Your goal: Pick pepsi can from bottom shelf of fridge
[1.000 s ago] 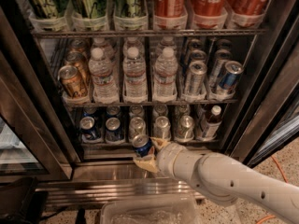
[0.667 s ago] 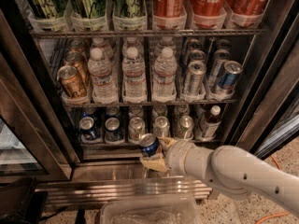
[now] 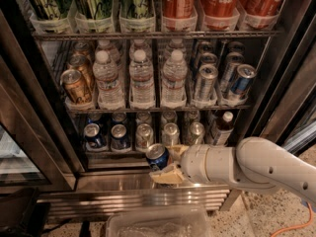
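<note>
Speckled stone floor [image 3: 276, 216] and a clear plastic bin [image 3: 158, 223] lie nearest. My worry is that the hold looks shallow, so a quick swing could drop the short dark-blue aluminium pepsi can [image 3: 158, 155]. My cream two-finger gripper [image 3: 169, 168] clamps it from the right, in front of the steel-framed fridge [image 3: 123, 181] and its dark wire bottom shelf [image 3: 103, 153].

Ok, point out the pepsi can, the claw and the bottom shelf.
pepsi can [image 3: 157, 156]: camera view, blue side wall.
claw [image 3: 163, 164]: camera view, between fingertips, gripping the can.
bottom shelf [image 3: 106, 153]: camera view, front edge.

The tool [image 3: 166, 164] grips the pepsi can [image 3: 157, 155] just in front of the bottom shelf [image 3: 114, 153] of the fridge [image 3: 106, 182].
</note>
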Robot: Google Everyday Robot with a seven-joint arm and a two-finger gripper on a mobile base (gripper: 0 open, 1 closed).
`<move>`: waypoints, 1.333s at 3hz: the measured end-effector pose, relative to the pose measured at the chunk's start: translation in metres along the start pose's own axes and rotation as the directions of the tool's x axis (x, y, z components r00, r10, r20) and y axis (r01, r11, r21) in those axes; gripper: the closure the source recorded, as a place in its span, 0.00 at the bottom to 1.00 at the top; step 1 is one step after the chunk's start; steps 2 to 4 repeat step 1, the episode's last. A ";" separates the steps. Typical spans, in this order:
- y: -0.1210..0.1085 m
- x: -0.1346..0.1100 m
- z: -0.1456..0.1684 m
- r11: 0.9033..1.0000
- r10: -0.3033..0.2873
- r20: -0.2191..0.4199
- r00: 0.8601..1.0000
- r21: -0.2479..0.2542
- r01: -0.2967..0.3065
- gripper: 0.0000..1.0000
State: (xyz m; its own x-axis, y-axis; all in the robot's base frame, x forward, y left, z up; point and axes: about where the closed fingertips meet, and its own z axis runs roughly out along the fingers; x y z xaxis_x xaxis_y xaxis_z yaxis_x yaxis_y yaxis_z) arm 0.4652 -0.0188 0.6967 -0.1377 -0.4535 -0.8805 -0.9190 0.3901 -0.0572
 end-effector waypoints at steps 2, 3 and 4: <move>0.021 -0.002 0.000 0.997 0.000 0.006 1.000 -0.082 0.001 1.00; 0.021 -0.002 0.000 0.997 0.000 0.006 1.000 -0.082 0.001 1.00; 0.021 -0.002 0.000 0.997 0.000 0.006 1.000 -0.082 0.001 1.00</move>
